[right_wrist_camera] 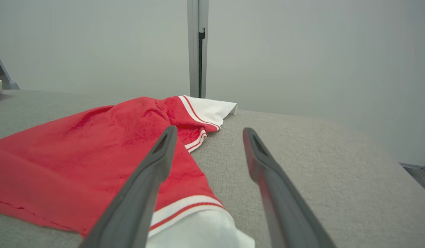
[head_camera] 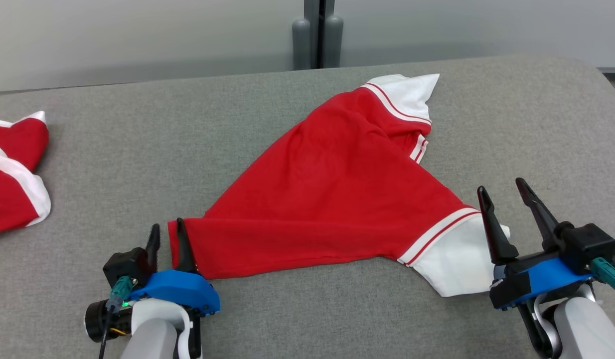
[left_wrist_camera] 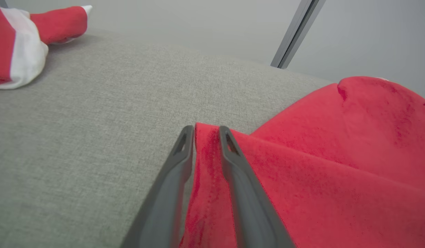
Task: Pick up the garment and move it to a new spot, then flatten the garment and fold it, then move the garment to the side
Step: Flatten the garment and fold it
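Garment (head_camera: 337, 189): red shirt with white striped sleeves, spread loosely across the middle of the table.
Table (head_camera: 138, 149): gray cloth-covered top.
Second garment (head_camera: 13, 174): red and white, bunched at the table's left edge.
Right gripper (head_camera: 501, 185): spread wide, one finger over the near white sleeve.
Left gripper (head_camera: 167, 224): fingers slightly parted, red hem corner between them, not squeezed.

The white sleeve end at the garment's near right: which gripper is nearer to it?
Right. The right gripper stands at the white sleeve end, its inner finger over the sleeve's edge. The left gripper is at the opposite red corner of the garment.
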